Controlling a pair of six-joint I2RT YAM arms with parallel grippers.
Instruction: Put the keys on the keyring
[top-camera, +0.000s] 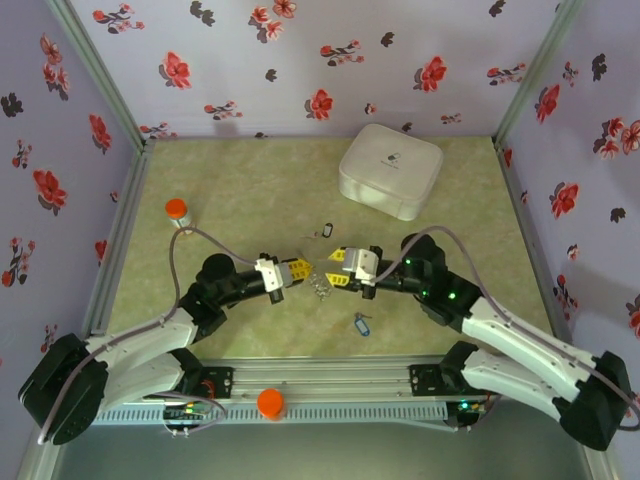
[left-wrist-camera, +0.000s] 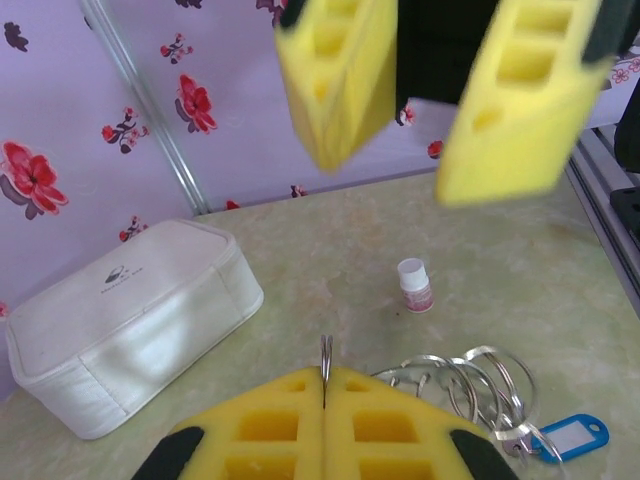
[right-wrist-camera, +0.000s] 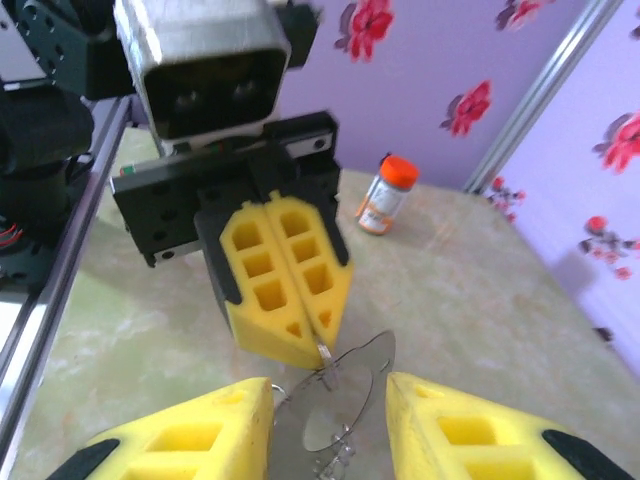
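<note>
Blurrily, keyring (right-wrist-camera: 360, 362) (rim pinched) sticks from left jaws.

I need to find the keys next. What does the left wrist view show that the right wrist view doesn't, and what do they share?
Left wrist, not right wrist: the white box, a small white bottle and the blue key. Right wrist, not left wrist: an orange-capped bottle. Both: the left gripper shut on the thin rim of the keyring, and the right gripper open, facing it.
</note>
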